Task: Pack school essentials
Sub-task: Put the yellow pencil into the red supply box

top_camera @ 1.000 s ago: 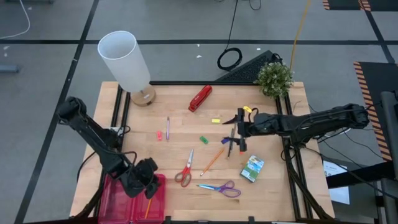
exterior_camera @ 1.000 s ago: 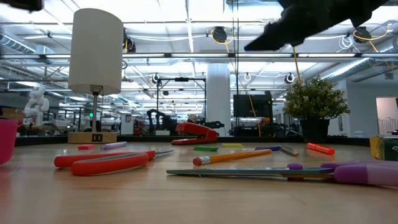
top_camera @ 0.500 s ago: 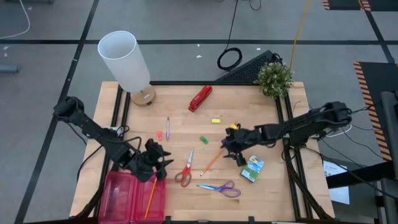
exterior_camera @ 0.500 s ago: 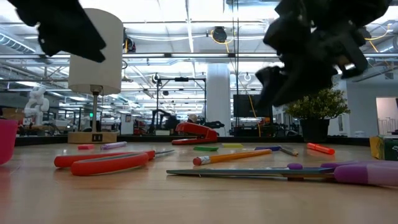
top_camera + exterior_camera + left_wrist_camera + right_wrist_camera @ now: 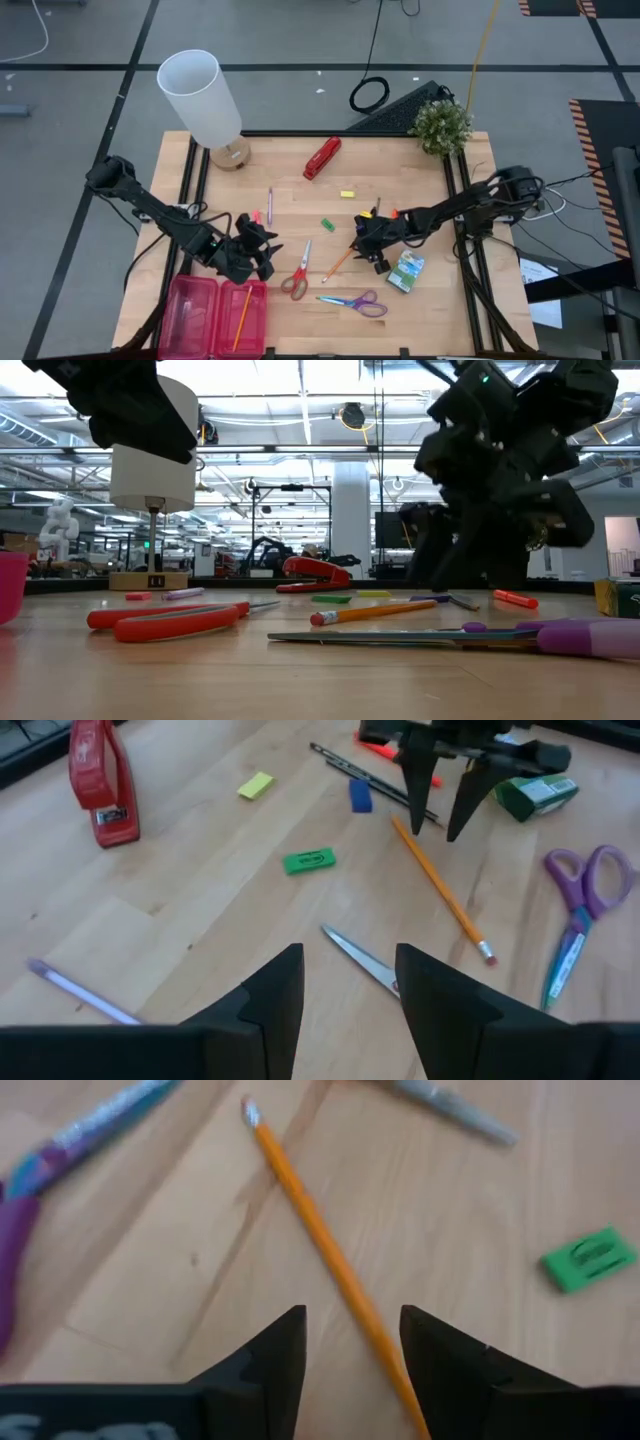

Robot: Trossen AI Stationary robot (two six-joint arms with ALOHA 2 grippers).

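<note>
An orange pencil point(image 5: 338, 264) lies flat mid-table; my right gripper point(image 5: 366, 250) is low over its far end, open, one finger on each side of the pencil point(image 5: 318, 1246). My left gripper point(image 5: 257, 250) hovers open just beyond the pink box point(image 5: 200, 318), facing the red-handled scissors point(image 5: 297, 272), whose blade tip point(image 5: 352, 949) shows ahead of its fingers. Another orange pencil point(image 5: 243, 310) lies in the box. Purple-handled scissors point(image 5: 355, 302), the crayon box point(image 5: 405, 270), thin pens point(image 5: 375, 782) and small erasers point(image 5: 327, 225) lie on the wood.
A red stapler point(image 5: 322, 157) and a white lamp point(image 5: 203, 95) stand at the far side, and a potted plant point(image 5: 441, 126) at the far right corner. A purple pen point(image 5: 269, 205) and a pink eraser point(image 5: 256, 216) lie left of centre.
My left gripper has moved from over the pink box toward the far-right, toward the red-handled scissors. My right gripper has travelled toward the table's left and near edge and come down over the orange pencil.
</note>
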